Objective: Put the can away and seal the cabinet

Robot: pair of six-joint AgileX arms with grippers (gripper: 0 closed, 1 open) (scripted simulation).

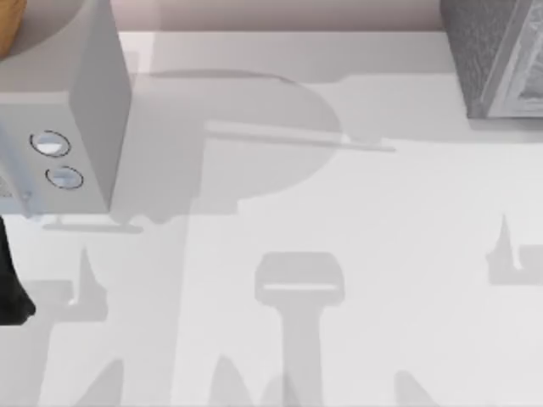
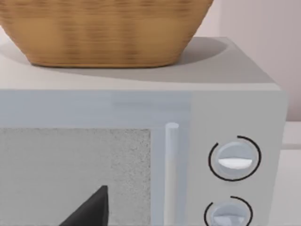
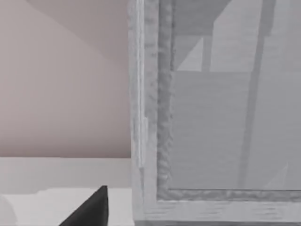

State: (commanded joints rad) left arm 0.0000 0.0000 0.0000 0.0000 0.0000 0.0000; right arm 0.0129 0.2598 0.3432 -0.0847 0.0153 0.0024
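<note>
Grey and rough-textured, the cabinet stands at the table's far right corner, and a pale microwave stands at the far left with a woven basket on its roof. Where the can is, and which way its long axis runs, I cannot tell. From above, both boxes stand well apart across bare white tabletop crossed by soft shadows, and a dark part of the left arm sits at the left edge, near the microwave. The left wrist view faces the microwave's front: speckled door window, upright bar handle and two round dials stacked beside it, with the left gripper low before the door. The right wrist view brings the right gripper close to the cabinet's framed front corner, a pinkish wall beside it. How far either gripper is open, or whether it holds anything, I cannot tell.
</note>
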